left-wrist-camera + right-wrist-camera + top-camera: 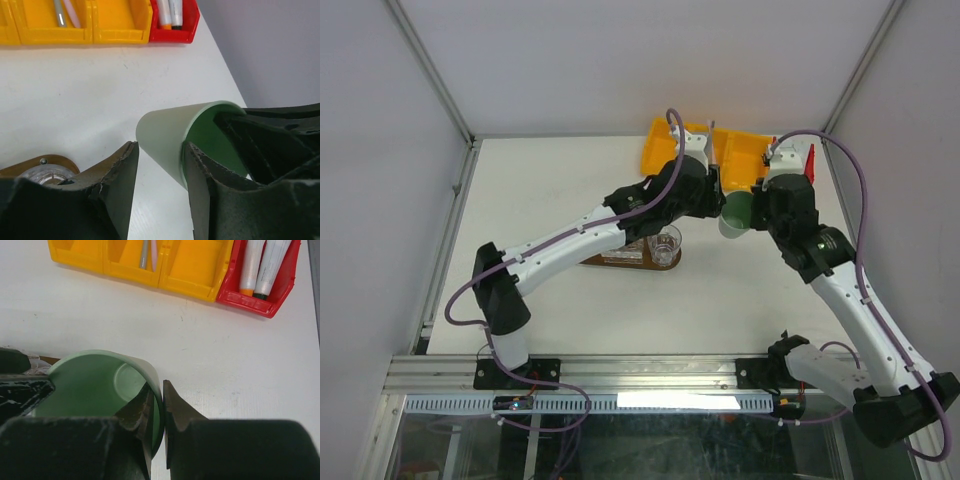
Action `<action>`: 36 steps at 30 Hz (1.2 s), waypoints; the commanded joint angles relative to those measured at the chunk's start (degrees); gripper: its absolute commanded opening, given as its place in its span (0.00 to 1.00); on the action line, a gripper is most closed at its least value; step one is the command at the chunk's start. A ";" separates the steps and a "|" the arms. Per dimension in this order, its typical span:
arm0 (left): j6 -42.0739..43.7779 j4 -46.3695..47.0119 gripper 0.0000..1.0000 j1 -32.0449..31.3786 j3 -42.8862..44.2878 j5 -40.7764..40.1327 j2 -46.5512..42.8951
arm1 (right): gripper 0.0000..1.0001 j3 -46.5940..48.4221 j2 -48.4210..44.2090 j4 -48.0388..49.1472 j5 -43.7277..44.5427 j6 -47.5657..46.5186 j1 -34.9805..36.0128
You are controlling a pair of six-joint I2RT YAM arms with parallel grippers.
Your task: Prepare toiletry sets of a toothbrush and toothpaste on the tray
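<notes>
Now the right pincer [159,387] is clenched on the rim of the green cup [165,130]. One of its fingers is inside the cup and the other is outside, and the thin wall is pinched between them. The cup is roughly upright, with its open mouth facing up. The left pincer [161,146] sits at the open rim of the cup. Its two fingers stand apart, one on each side of the cup's wall, very close to it. I cannot tell if they are squeezing the cup or only sitting next to it. Both arms meet over the white counter [570,180], toward its far side. The toothbrushes [144,254] are lying in one box of the yellow bin [135,277] at the far edge of the counter. Two of them show, side by side, one grey and one pale. The white tubes [250,262] are in the little red bin [240,300], which sits just beside the right end of the yellow bin. Two tubes show there too, one with an orange cap and one with a dark cap. The brown tray [610,262] lies on the counter, partly under the left arm and well apart from both bins. A clear glass [665,245] stands on the right end of the tray, near the green cup.
</notes>
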 commanded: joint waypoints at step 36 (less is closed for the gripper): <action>4.33 -6.08 0.00 -1.20 11.02 -6.45 5.23 | 0.76 7.76 -1.34 -2.40 4.75 1.02 5.57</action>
